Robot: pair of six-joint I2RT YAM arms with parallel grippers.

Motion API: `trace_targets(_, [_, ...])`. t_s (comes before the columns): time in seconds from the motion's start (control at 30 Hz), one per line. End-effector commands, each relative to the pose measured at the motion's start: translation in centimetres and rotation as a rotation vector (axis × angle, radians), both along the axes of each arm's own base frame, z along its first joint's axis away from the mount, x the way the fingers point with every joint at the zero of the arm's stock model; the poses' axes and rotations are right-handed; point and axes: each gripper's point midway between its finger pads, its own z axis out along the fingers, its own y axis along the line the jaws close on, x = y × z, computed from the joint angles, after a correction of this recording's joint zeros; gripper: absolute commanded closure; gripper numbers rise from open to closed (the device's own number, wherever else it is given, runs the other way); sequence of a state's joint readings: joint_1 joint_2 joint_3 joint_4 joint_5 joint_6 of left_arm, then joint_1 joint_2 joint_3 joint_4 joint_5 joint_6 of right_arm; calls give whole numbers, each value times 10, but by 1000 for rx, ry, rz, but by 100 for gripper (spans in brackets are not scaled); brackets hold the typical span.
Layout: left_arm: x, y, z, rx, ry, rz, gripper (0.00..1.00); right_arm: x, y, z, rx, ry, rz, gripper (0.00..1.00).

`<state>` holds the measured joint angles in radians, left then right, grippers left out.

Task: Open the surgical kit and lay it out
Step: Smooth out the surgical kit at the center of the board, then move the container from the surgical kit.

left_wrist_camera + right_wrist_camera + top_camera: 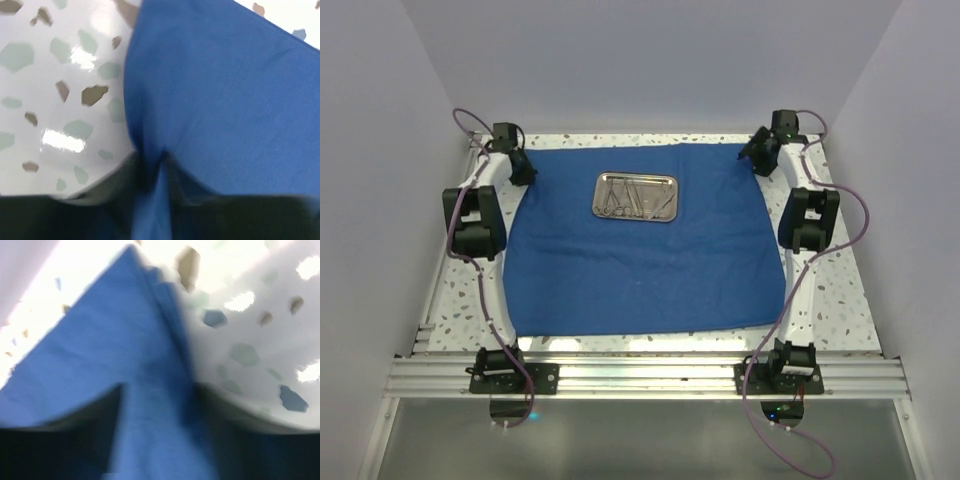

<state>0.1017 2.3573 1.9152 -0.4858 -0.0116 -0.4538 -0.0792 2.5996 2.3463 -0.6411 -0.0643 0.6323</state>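
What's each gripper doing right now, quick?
Left gripper: closed, pinching the blue cloth at its far left corner.
Right gripper: looks open at the blue cloth's far right corner, though that wrist view is blurred.

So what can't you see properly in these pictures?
1. Thin steel instruments in the shiny rectangular steel tray: top view, too small to tell apart.
2. Right tool: right wrist view, blur smears its fingers; grip on the royal-blue cloth drape unclear.
3. Left tool: left wrist view, dark fingers blurred, partly cut off by bottom edge.
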Motion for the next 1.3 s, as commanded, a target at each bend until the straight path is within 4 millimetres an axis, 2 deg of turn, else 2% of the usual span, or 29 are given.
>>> trace_targets(0.0, [-10,13,47,42,-42,52,59,-22,-8,0,-29,55,6,12])
trace_targets(0.03, [-11,14,53,46,-57,53,49,-24,-11,6,-45,45,0,7])
trace_targets(0.07, [-8,16,76,60,-111,60,40,-27,-12,11,-55,38,2,5])
trace_targets(0.1, [-12,14,79,66,-117,59,30,-33,-13,27,-68,16,3,4])
trace_targets(0.17, [-9,9,104,82,-180,53,20,-40,-16,40,-86,-4,-2,4])
trace_targets(0.2, [-7,4,111,82,-196,45,20,-47,-15,39,-86,5,0,4])
trace_targets(0.23, [-5,-1,116,78,-209,33,20,-50,-15,58,-91,-25,1,4])
trace_targets(0.27, [1,-19,122,72,-224,-2,23,-54,-15,62,-91,-25,1,5])
trace_targets(0.3, [3,-31,124,65,-229,-27,25,-61,-12,56,-81,-11,2,6])
trace_targets(0.33, [5,-42,125,64,-233,-53,26,-64,-11,71,-73,-37,1,6])
trace_targets(0.37, [7,-71,122,60,-226,-105,29,-68,-5,73,-47,-40,4,7])
trace_targets(0.4, [7,-83,119,58,-219,-128,30,-77,-2,67,-33,-27,5,7])
trace_targets(0.43, [6,-97,115,45,-211,-153,30,-82,0,69,-20,-29,6,8])
trace_targets(0.47, [4,-121,107,28,-195,-196,32,-86,4,85,-8,-58,5,8])
trace_targets(0.5, [1,-134,101,17,-185,-218,32,-98,6,75,5,-34,9,8])
trace_targets(0.53, [-2,-146,94,2,-171,-238,33,-104,8,75,11,-32,11,8])
trace_targets(0.57, [-8,-165,85,-3,-154,-273,34,-111,8,91,11,-59,9,8])
trace_targets(0.6, [-11,-172,81,-3,-146,-288,35,-123,11,81,17,-33,13,8])
trace_targets(0.67, [-18,-192,64,-18,-112,-334,38,-137,12,91,13,-46,19,8])
trace_targets(0.7, [-20,-197,59,-18,-102,-342,39,-150,12,82,13,-15,19,8])
trace_targets(0.77, [-26,-210,46,-40,-68,-378,44,-166,14,78,7,9,33,8])
trace_targets(0.93, [-33,-213,30,-15,-28,-384,51,-198,12,70,-23,76,52,9])
trace_targets(0.97, [-33,-209,26,5,-22,-369,52,-205,11,66,-31,88,57,9])
trace_targets(1.0, [-34,-207,25,11,-19,-364,53,-207,11,72,-36,72,56,9])
trace_targets(1.2, [-38,-199,16,45,9,-347,60,-223,9,72,-57,91,65,9])
trace_targets(1.27, [-42,-200,7,39,32,-356,68,-227,8,73,-68,95,66,9])
